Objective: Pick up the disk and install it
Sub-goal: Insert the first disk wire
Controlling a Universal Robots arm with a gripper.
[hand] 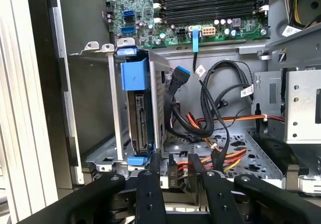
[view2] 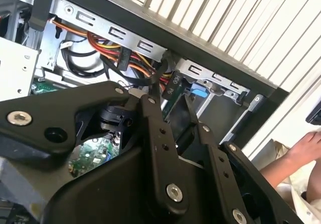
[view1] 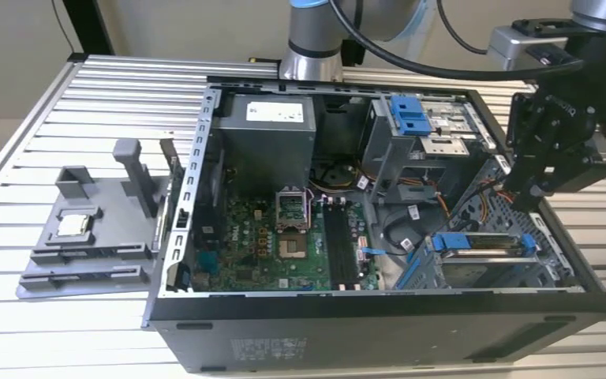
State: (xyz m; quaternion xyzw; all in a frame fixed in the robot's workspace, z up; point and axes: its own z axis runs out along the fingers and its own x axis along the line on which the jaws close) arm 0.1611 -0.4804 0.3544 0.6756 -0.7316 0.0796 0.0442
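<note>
The disk (view1: 482, 246) sits in the lower drive cage of the open computer case (view1: 387, 312), framed by its blue carrier rail (view1: 461, 241). In the first wrist view the disk (hand: 138, 118) stands edge-on in the cage, with a blue tab (hand: 134, 76) at its end. My gripper (view1: 514, 193) hangs over the case's side at the exterior view's right, beside the cage and apart from the disk. In both wrist views the black fingers (hand: 150, 184) stand apart, and a black cable plug (hand: 173, 176) shows between them. The same gripper (view2: 173, 96) and plug (view2: 170, 91) appear in the second wrist view.
Inside the case lie the motherboard (view1: 282, 229), a power supply (view1: 271, 118), an upper bay with blue latches (view1: 413, 114) and loose cables (hand: 210, 118). A grey fixture (view1: 82, 237) with a small silver chip (view1: 72, 225) stands at the exterior view's left. A person's hand (view2: 301, 151) is beyond the case.
</note>
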